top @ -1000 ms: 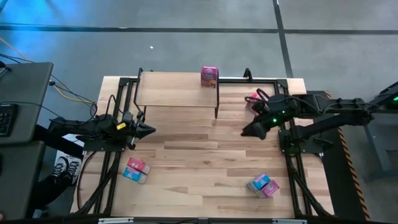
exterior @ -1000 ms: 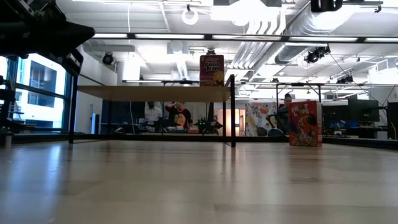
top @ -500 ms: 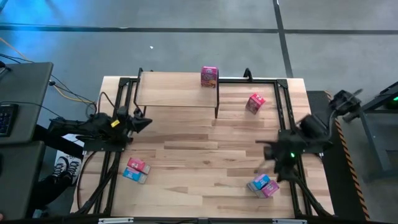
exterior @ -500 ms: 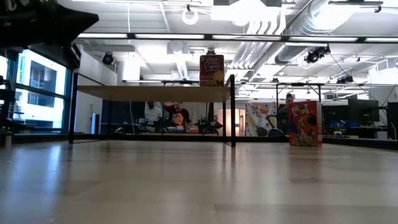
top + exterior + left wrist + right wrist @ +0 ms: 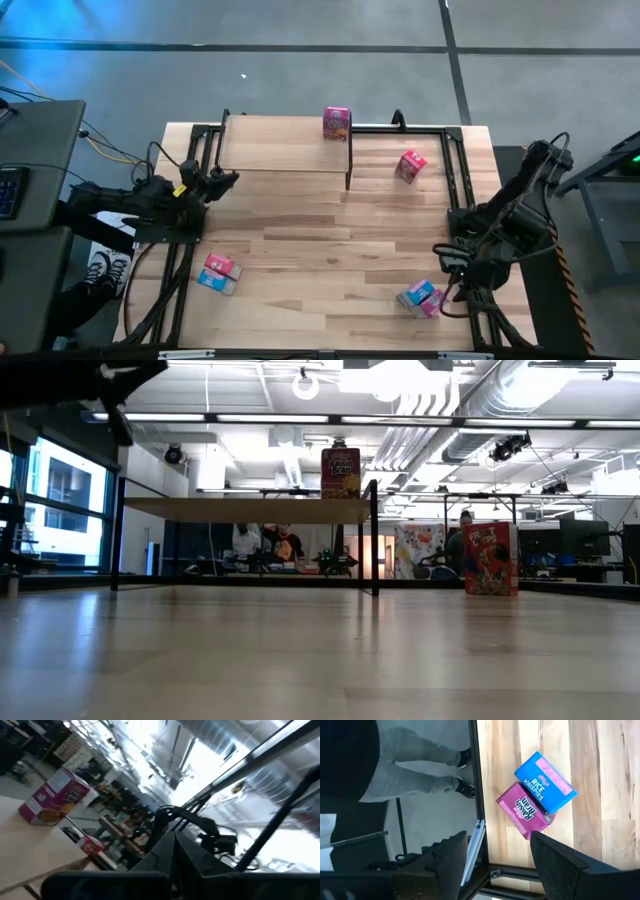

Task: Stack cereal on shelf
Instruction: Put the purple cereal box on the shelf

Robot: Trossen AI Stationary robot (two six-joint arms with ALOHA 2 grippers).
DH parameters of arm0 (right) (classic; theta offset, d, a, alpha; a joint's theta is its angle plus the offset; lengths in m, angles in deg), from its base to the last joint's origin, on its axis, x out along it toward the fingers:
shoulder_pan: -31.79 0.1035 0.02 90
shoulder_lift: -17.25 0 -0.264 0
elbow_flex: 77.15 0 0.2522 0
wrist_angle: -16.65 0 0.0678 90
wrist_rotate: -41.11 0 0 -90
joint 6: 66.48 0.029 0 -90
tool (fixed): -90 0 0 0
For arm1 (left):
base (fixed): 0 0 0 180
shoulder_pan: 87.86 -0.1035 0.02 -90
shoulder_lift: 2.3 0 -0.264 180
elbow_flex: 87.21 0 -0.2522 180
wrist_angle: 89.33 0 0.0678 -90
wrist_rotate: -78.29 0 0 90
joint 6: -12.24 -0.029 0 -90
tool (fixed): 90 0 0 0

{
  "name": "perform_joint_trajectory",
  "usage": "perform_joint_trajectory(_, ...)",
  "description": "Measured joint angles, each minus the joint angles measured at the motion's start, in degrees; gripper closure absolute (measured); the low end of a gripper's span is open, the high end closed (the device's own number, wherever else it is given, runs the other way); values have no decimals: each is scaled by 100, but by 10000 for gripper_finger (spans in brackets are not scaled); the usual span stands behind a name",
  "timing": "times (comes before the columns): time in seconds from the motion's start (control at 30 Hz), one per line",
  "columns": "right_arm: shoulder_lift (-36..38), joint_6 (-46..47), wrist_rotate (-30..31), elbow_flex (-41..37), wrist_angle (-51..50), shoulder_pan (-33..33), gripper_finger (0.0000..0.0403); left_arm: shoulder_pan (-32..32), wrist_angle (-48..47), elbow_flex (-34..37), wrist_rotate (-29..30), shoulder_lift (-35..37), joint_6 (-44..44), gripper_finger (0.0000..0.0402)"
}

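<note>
The light wood shelf (image 5: 285, 145) stands at the table's far side on black legs. One pink cereal box (image 5: 337, 122) stands upright on the shelf's right end and also shows in the low view (image 5: 340, 472). A red-pink box (image 5: 410, 166) stands upright on the table right of the shelf. A pink box (image 5: 220, 265) and a blue box (image 5: 212, 283) lie at the near left. A blue box (image 5: 546, 782) and a magenta box (image 5: 522, 810) lie side by side at the near right. My right gripper (image 5: 497, 865) is open and empty above that pair. My left gripper (image 5: 228, 179) is shut and empty, left of the shelf.
Black frame rails (image 5: 462, 180) run along the table's left and right sides. A person's legs (image 5: 415, 765) show on the floor beyond the table's edge in the right wrist view. Bare planks (image 5: 320, 240) lie between the shelf and the near boxes.
My right gripper has swung from beside the red-pink box at the far right toward the table's near edge and now points down over the near-right pair of boxes. My left gripper has drawn back toward the far left and tipped upward. No box has moved.
</note>
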Motion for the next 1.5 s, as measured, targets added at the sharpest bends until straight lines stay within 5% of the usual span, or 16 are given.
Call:
perform_joint_trajectory(0.3,-162,274,-82,-2,242,0,189,-253,-1309,-1538,116,-1576,-470,285)
perform_joint_trajectory(0.57,-868,-52,-771,-2,844,256,156,-400,-1344,-1792,137,-2032,-524,215)
perform_joint_trajectory(0.87,-1182,-1574,481,-7,360,314,121,-398,-1338,-1792,135,-2089,-525,207)
perform_joint_trajectory(1.13,-1788,-2457,402,-7,134,329,120,-396,-1334,-1792,135,-2089,-522,207)
perform_joint_trajectory(1.5,-1989,-2309,430,-210,18,688,120,-396,-1366,-1792,133,-2089,-529,207)
